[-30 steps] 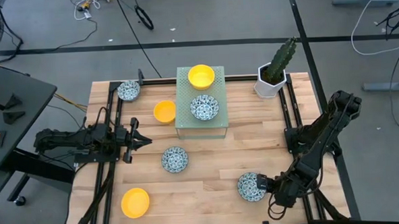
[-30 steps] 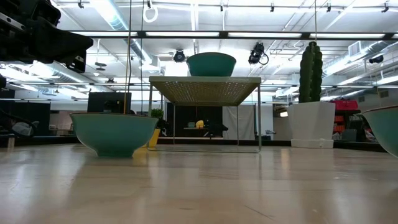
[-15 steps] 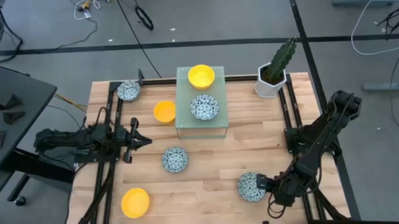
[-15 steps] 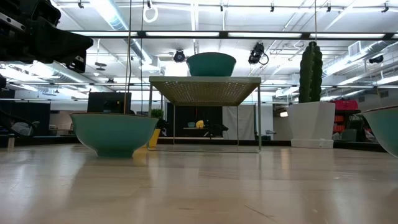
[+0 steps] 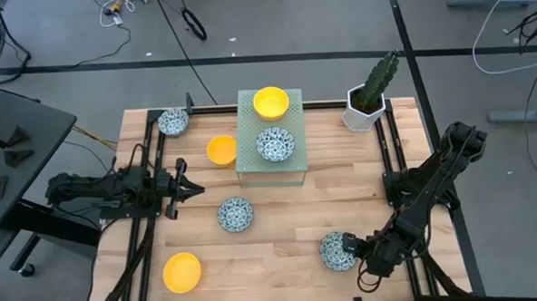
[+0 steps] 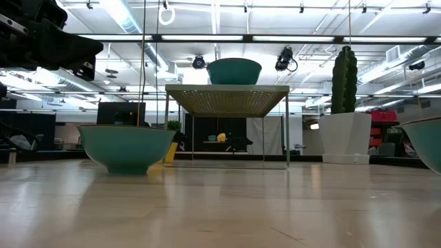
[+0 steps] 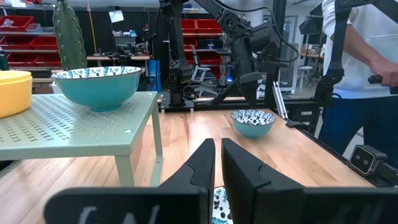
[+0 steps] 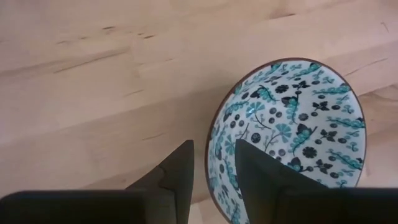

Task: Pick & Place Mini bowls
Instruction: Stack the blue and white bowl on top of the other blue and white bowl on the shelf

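Worktop [image 5: 282, 259] of pale wood carries everything. At its left edge the left pincer [image 5: 196, 189] waits, its fingers [image 7: 205, 163] drawn almost together with only a thin slit between them, holding nothing. Just beside its tip lies a blue-patterned bowl [image 5: 236, 214], and a yellow bowl [image 5: 181, 271] sits near the front left corner. Another patterned bowl [image 5: 173, 122] rests at the back left corner. A yellow bowl [image 5: 220, 150] stands on the wood just beside a green mesh stand [image 5: 271, 173], which bears a yellow bowl [image 5: 271, 102] and a patterned bowl [image 5: 275, 144]. A potted cactus [image 5: 371, 96] stands at the back right. Toward the front right, the right pincer [image 5: 350, 249] straddles the rim of a patterned bowl [image 8: 292, 130], its fingers [image 8: 179, 171] narrowly spread, one inside the rim and one outside it.
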Robot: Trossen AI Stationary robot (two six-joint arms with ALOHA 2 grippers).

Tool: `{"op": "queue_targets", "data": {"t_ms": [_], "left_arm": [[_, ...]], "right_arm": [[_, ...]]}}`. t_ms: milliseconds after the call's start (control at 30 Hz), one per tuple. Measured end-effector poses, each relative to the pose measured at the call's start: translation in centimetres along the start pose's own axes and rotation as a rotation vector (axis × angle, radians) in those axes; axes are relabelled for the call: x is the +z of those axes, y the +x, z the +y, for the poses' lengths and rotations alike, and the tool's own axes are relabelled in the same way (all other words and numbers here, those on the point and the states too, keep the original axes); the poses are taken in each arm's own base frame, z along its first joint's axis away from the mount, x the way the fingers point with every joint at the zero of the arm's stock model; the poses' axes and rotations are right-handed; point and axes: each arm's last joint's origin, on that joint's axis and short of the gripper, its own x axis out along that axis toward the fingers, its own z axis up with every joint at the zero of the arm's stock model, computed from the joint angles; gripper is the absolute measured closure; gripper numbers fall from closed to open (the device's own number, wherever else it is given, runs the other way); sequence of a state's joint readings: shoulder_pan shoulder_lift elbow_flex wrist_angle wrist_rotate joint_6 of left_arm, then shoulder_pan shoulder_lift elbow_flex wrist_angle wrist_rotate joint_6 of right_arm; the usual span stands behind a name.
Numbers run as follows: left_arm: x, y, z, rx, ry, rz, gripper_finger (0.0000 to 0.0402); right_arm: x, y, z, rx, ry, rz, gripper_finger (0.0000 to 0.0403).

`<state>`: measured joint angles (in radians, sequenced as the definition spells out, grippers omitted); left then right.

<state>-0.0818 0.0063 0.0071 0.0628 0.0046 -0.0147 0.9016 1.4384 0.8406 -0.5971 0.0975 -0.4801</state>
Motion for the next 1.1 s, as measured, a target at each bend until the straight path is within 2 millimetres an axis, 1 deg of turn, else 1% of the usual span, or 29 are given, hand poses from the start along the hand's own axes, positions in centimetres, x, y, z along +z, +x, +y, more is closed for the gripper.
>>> {"op": "queue_targets", "data": {"t_ms": [500, 1100], "left_arm": [[0.0, 0.0, 0.0, 0.0, 0.0, 0.0, 0.0367], [0.0, 0.0, 0.0, 0.0, 0.0, 0.0, 0.0367]], "right_arm": [[-0.2, 1.3, -0.6, 0.005, 0.017, 0.031, 0.0285], [-0.4, 1.3, -0.7, 0.018, 0.023, 0.04, 0.0285]]}}
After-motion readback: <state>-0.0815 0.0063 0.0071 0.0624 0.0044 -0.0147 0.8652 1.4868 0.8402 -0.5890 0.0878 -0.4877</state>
